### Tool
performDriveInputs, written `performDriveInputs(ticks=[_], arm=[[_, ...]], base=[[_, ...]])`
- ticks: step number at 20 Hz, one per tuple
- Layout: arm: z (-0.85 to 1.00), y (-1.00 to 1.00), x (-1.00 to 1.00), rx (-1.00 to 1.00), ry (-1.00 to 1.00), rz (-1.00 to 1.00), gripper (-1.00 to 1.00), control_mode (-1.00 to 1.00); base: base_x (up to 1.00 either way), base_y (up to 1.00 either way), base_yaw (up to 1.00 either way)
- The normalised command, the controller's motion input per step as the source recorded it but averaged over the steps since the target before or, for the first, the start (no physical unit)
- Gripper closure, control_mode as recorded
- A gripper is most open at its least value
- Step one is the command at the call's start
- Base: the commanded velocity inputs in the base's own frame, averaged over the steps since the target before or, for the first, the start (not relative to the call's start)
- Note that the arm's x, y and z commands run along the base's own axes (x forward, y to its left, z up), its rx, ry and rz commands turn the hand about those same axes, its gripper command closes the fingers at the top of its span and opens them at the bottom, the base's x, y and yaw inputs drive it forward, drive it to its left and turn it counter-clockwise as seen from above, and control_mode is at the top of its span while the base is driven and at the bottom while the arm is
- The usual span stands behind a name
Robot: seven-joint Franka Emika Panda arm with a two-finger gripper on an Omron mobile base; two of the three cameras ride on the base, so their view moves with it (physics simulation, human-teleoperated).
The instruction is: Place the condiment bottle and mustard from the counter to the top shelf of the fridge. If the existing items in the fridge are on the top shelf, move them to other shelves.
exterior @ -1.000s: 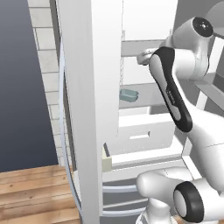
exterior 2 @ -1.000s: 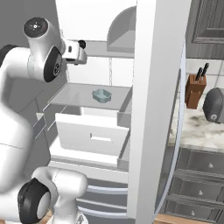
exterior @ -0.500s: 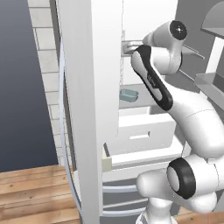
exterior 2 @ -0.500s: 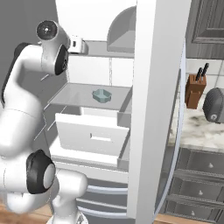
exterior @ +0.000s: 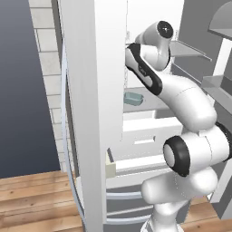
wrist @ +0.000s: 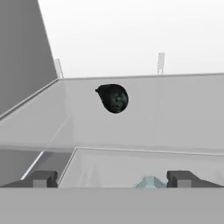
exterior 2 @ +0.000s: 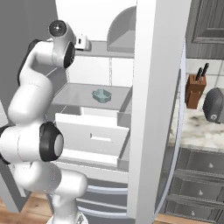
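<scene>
- Inside the open fridge (exterior 2: 157, 87), the arm has swung up and inward over the last second, its hand moving further in at about the level of the top shelf (wrist: 175, 109).
- At the bottom of the hand view the gripper (wrist: 113, 179) shows its two finger tips set wide apart with nothing between them; it holds nothing.
- A small black object (wrist: 113, 98), one of the existing items, lies on the top shelf ahead of the gripper and well apart from the finger tips.
- The teal dish (exterior 2: 102, 94) sits on the shelf below, just above the pulled-out drawer (exterior 2: 92, 138); it looks unmoved, and its pale edge peeks up between the finger tips in the hand view.
- Judging from this, the arm is lining up to clear the black object off the top shelf; the dish is already on a lower shelf and needs no move.
- On the counter (exterior 2: 197, 131) a knife block (exterior 2: 195, 89) and a toaster (exterior 2: 214, 105) are visible; the condiment bottle and mustard cannot be made out.
</scene>
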Motion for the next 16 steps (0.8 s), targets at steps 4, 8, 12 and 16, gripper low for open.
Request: performDriveInputs(ticks=[4, 8, 12, 16], arm=[[0.00, 0.01, 0.82, 0.00, 0.02, 0.04, -1.00, -1.00], [-0.01, 0.04, 0.75, 0.00, 0.00, 0.04, -1.00, -1.00], [0.00, 0.08, 0.69, 0.00, 0.00, 0.04, -1.00, -1.00], [-0.05, 0.14, 0.63, 0.00, 0.01, 0.02, -1.00, -1.00]], base=[[0.00, 0.00, 0.00], [0.00, 0.00, 0.00], [0.00, 0.00, 0.00], [0.00, 0.00, 0.00]])
